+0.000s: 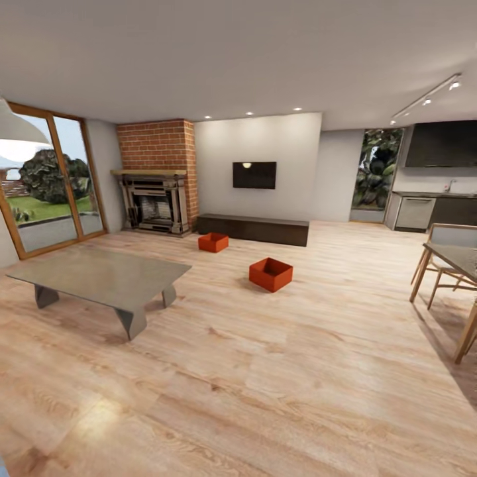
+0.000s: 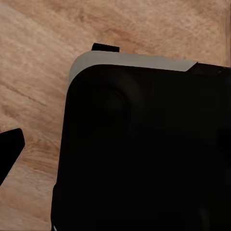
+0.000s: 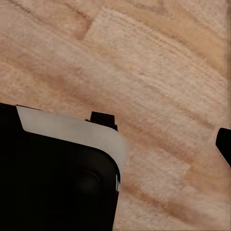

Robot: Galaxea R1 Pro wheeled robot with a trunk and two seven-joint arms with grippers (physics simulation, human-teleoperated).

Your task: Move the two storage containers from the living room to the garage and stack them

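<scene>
Two orange-red open-top storage containers stand on the living room's pale wood-plank floor [image 1: 265, 371], apart from each other. The nearer container [image 1: 270, 274] is mid-room; the farther container [image 1: 212, 242] sits just before a low dark bench [image 1: 255, 229] under the black wall TV [image 1: 254, 175]. Both are several steps ahead of me. One of my left gripper's fingertips [image 2: 10, 150] shows at the frame's edge over the planks, beside my black base [image 2: 144, 154]. One of my right gripper's fingertips [image 3: 224, 144] likewise sits at the edge. Both grippers look open and hold nothing.
A grey low coffee table [image 1: 99, 275] stands left of the path to the containers. A brick fireplace [image 1: 156, 199] and glass doors [image 1: 46, 189] line the far left. A wooden dining table with chairs [image 1: 450, 262] is at the right, a kitchen counter [image 1: 430, 209] behind it.
</scene>
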